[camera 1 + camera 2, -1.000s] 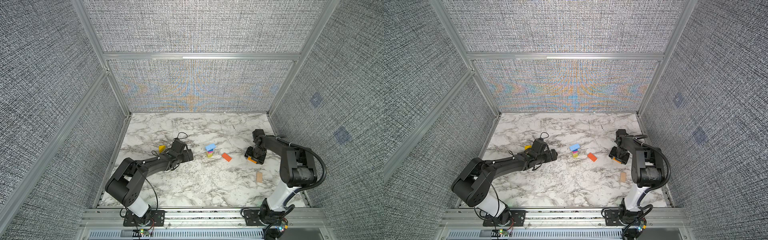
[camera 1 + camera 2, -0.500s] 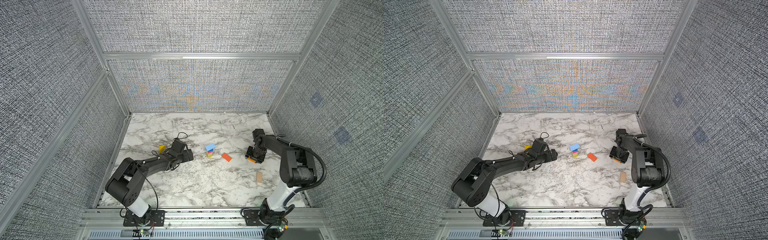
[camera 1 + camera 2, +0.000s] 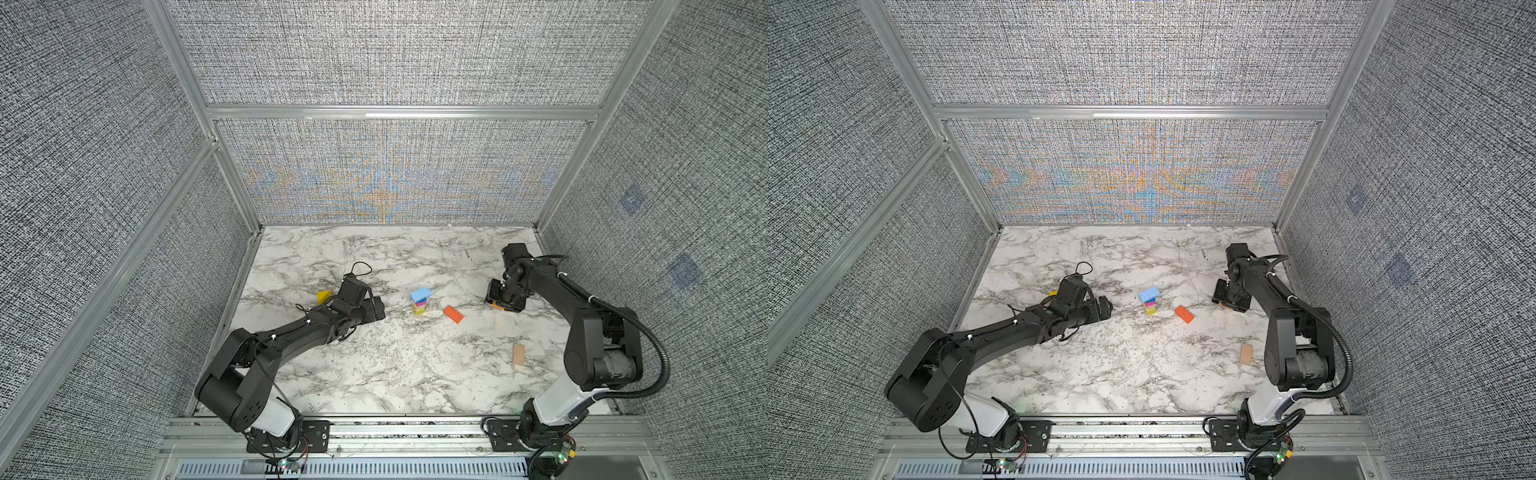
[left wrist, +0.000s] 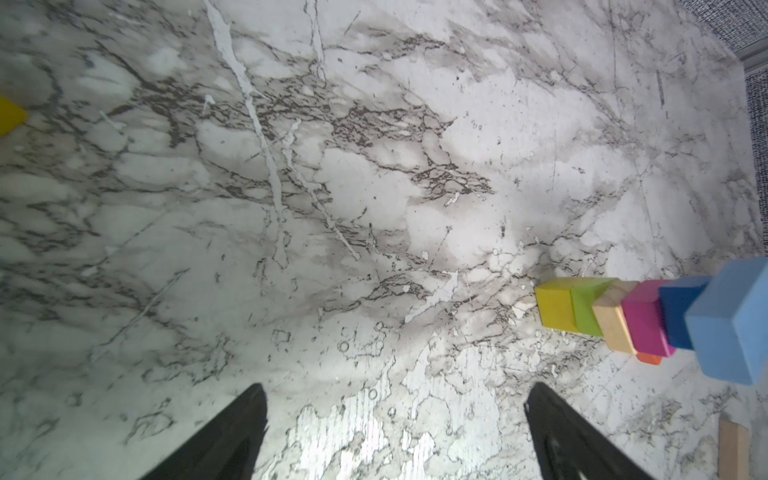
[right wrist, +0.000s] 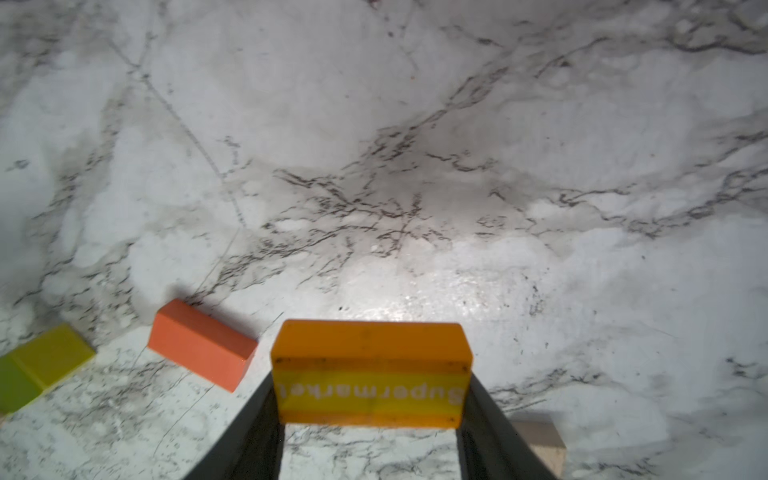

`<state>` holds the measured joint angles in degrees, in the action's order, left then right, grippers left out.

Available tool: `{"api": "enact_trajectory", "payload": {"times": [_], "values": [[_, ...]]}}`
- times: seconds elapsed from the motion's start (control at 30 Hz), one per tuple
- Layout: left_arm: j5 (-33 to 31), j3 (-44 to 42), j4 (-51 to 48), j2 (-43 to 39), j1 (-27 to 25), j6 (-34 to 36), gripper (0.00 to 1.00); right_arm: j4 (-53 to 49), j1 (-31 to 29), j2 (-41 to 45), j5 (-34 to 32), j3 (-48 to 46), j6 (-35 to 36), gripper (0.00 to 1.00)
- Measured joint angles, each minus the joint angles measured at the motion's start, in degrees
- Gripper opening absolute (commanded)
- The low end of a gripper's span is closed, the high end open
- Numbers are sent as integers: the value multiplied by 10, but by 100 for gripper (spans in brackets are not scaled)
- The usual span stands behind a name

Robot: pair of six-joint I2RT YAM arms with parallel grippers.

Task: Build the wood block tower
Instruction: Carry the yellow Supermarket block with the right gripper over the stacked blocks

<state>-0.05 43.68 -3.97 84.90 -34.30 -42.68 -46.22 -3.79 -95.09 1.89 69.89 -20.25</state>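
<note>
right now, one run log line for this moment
left claw: open, empty | right claw: shut on orange supermarket block | tower: blue slab on top | loose: orange slab, yellow wedge, plank

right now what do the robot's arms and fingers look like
Both are matte black boxy links on white bases. The left arm has a thin wire looped at its wrist; the right arm carries a thick ribbed hose. The fingers are black and tapered.

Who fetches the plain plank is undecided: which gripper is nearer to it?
Right. The right gripper, shut on the orange Supermarket block, hangs behind the plain plank; the open left gripper lies far across, beyond the tower.
</note>
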Motion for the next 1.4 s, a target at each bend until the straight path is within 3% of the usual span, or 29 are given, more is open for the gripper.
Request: {"api": "enact_trajectory", "payload": {"times": [0.37,0.83,1.4], "values": [[0,-21,-45,-46,0,-13,98,-67,-91,23,35,93,55,49],[-16,-4,-111,-77,0,-6,98,-149,-191,-20,28,217,100,51],[-29,-17,-98,-61,0,-4,98,-146,-278,-71,26,267,209,53]]}}
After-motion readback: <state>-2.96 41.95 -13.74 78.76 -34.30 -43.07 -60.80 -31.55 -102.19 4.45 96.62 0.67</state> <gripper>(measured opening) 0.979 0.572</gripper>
